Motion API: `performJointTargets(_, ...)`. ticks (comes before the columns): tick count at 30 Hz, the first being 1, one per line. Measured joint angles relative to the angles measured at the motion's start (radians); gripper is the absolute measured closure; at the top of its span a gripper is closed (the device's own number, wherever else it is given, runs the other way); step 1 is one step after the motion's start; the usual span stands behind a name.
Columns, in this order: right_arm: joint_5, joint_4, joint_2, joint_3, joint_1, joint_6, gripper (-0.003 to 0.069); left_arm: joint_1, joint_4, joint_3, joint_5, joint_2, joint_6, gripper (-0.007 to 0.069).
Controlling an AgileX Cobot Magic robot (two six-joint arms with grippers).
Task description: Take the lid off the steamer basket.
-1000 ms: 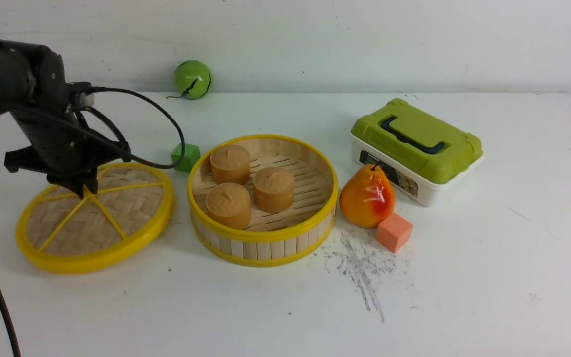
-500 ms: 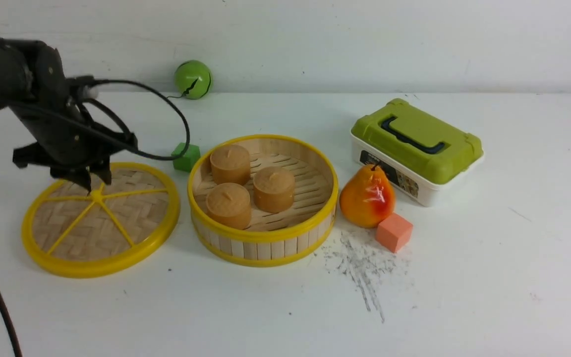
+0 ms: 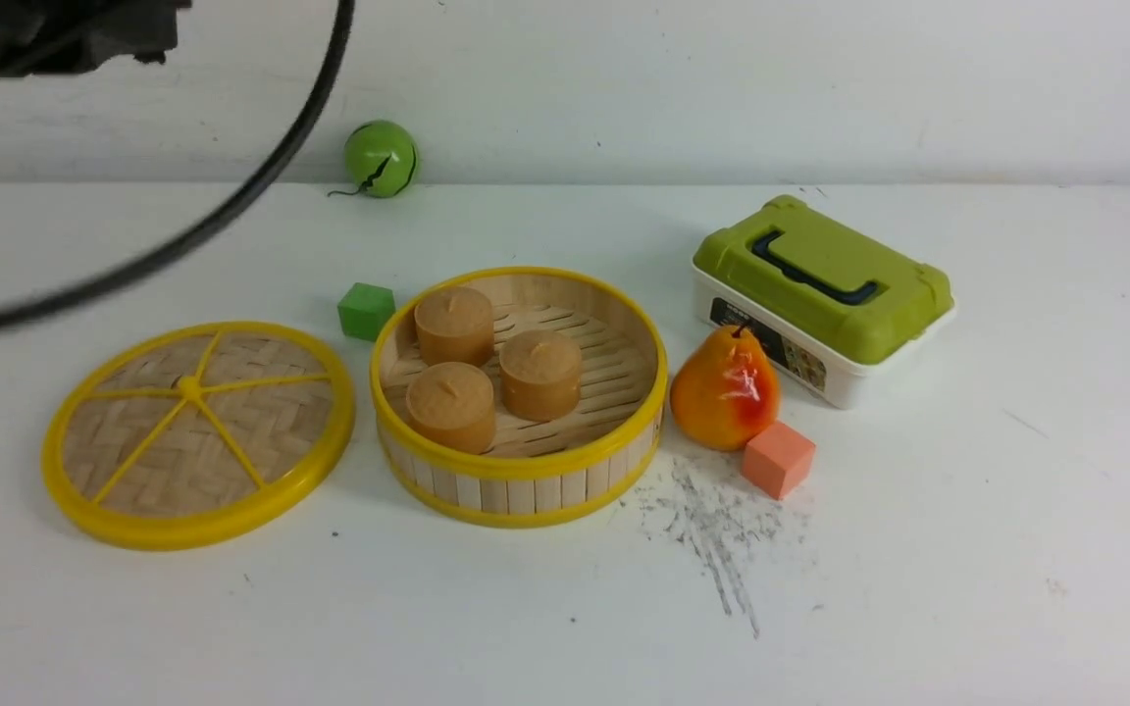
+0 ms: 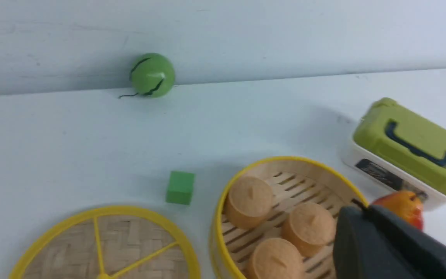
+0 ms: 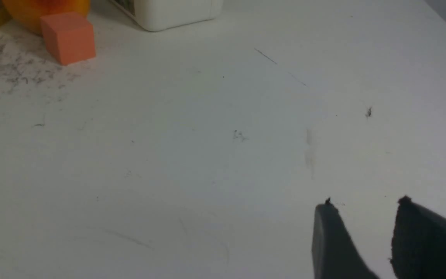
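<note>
Lying flat on the tabletop [image 3: 565, 608], the lid [image 3: 188, 431] sits just left of the open steamer basket [image 3: 522, 392], while the left claw [image 4: 362, 207] has its tips together and the right claw [image 5: 366, 201] holds its fingers apart.

Front bright, tabletop evenly lit; R wrist pic dimmer.

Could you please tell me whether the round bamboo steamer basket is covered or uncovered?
Uncovered: its slatted floor and three brown buns show, and the yellow-rimmed woven lid lies beside the basket.
</note>
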Motion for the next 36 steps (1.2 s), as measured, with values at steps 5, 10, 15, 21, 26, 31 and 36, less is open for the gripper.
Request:
performJointTargets(5,0.000,0.000,0.000,0.000,0.000,0.000,0.0419,0.000,-0.091,0.259,-0.095,-0.193,0.030,0.0637)
performJointTargets(10,0.000,0.000,0.000,0.000,0.000,0.000,0.0419,0.000,-0.127,0.446,-0.109,-0.326,0.030,0.0637)
performJointTargets(15,0.000,0.000,0.000,0.000,0.000,0.000,0.0419,0.000,-0.148,0.545,-0.074,-0.369,0.030,0.0637)
performJointTargets(21,0.000,0.000,0.000,0.000,0.000,0.000,0.0419,-0.002,-0.132,0.608,-0.043,-0.379,0.035,0.0637)
performJointTargets(26,0.000,0.000,0.000,0.000,0.000,0.000,0.0419,-0.002,-0.046,0.696,-0.074,-0.578,0.080,0.0637)
performJointTargets(31,0.000,0.000,0.000,0.000,0.000,0.000,0.0419,-0.002,0.103,0.865,-0.224,-0.842,0.068,0.0637)
performJointTargets(36,0.000,0.000,0.000,0.000,0.000,0.000,0.0419,-0.002,0.252,1.104,-0.555,-1.052,0.000,0.0637)
